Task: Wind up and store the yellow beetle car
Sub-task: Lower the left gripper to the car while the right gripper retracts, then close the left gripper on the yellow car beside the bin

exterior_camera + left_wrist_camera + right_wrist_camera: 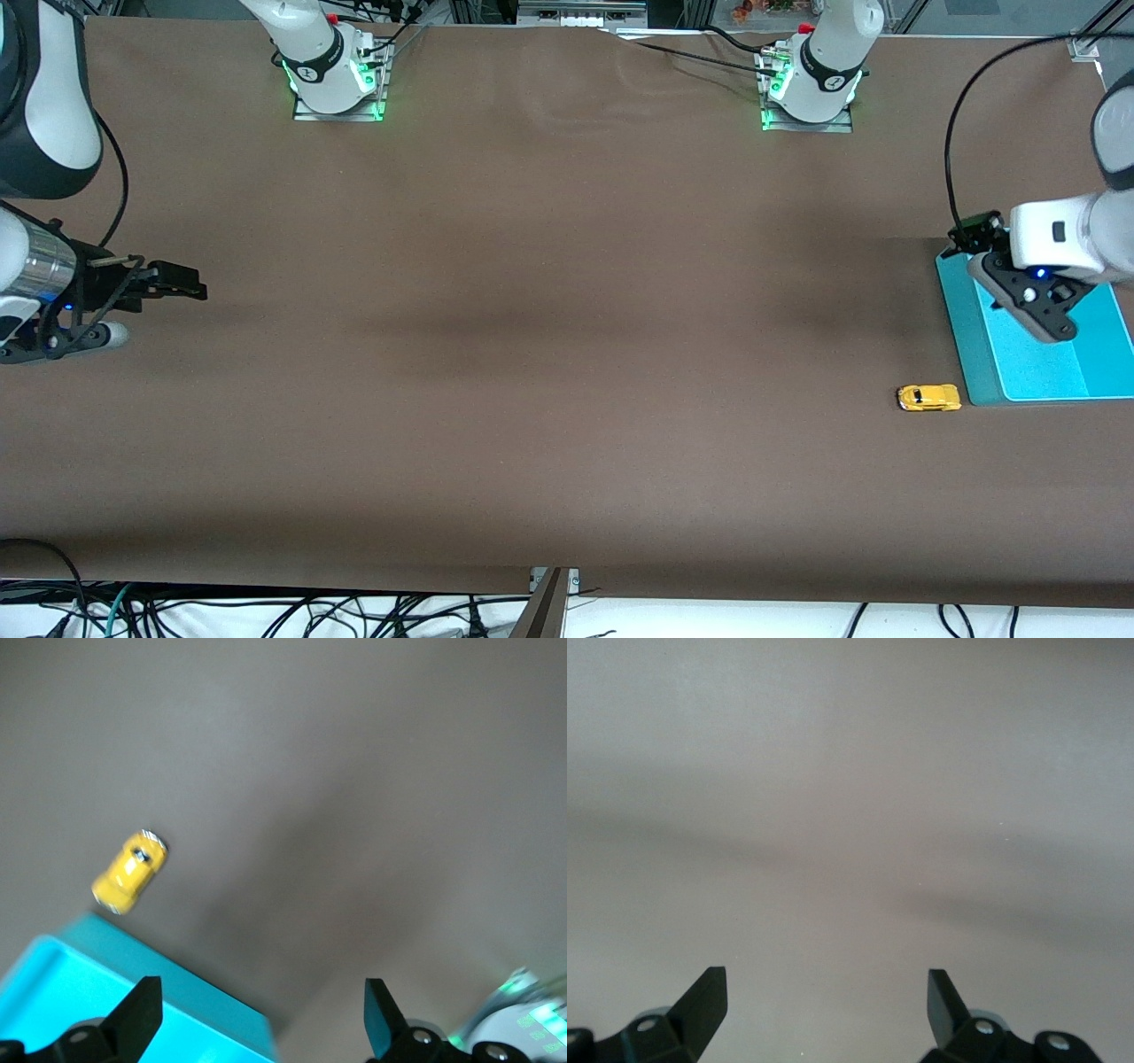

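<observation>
The yellow beetle car (928,397) rests on the brown table right beside the corner of a teal tray (962,330), at the left arm's end. In the left wrist view the car (130,872) lies a little off the tray's wall (195,1005). My left gripper (1050,323) hangs over the tray, open and empty, its fingertips (146,1001) wide apart around nothing (263,1010). At the right arm's end of the table my right gripper (151,310) stands open over bare cloth, with nothing between its fingers (827,1001).
The brown cloth (549,354) covers the whole table between the two arms. Both arm bases (337,80) stand along the edge farthest from the front camera. Cables (266,611) hang off the edge nearest that camera.
</observation>
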